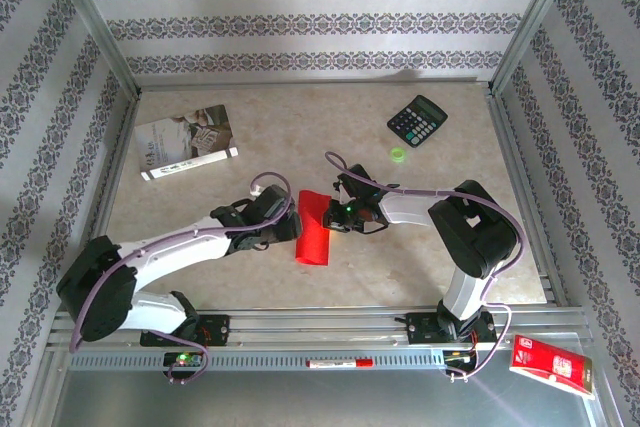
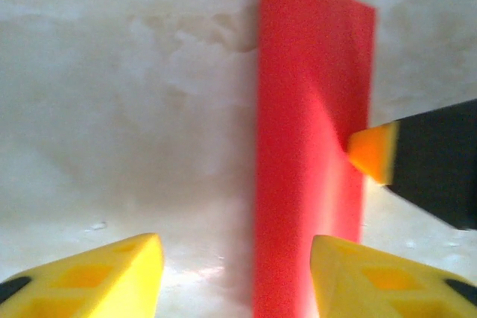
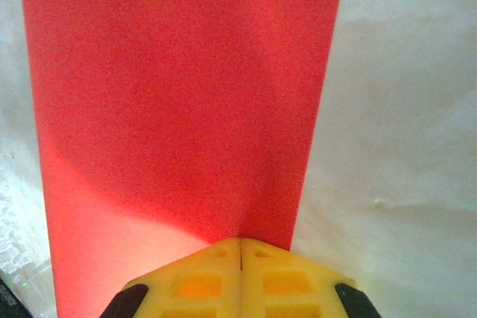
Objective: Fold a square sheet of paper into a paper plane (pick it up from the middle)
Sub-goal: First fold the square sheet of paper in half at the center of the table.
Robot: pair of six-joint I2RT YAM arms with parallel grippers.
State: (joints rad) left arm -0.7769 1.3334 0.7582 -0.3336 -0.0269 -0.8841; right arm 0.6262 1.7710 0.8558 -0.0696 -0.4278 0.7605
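Note:
The square sheet of paper (image 1: 312, 232) is bright red and lies folded into a long narrow rectangle on the table between my two grippers. My left gripper (image 1: 288, 219) stands open at its left side. In the left wrist view its yellow fingers (image 2: 119, 269) are well apart, and the red strip (image 2: 305, 109) runs between them, close to the right one. My right gripper (image 1: 337, 215) is shut at the paper's right edge. Its joined tips (image 3: 241, 245) rest on the red sheet (image 3: 186, 87) near its long edge. That same tip (image 2: 370, 153) touches the strip's right edge in the left wrist view.
A black calculator (image 1: 417, 120) and a small green ring (image 1: 398, 154) sit at the back right. A grey-white booklet (image 1: 186, 140) lies at the back left. A glossy red packet (image 1: 552, 365) rests off the table at the front right. Metal frame rails border the tabletop (image 1: 300, 137).

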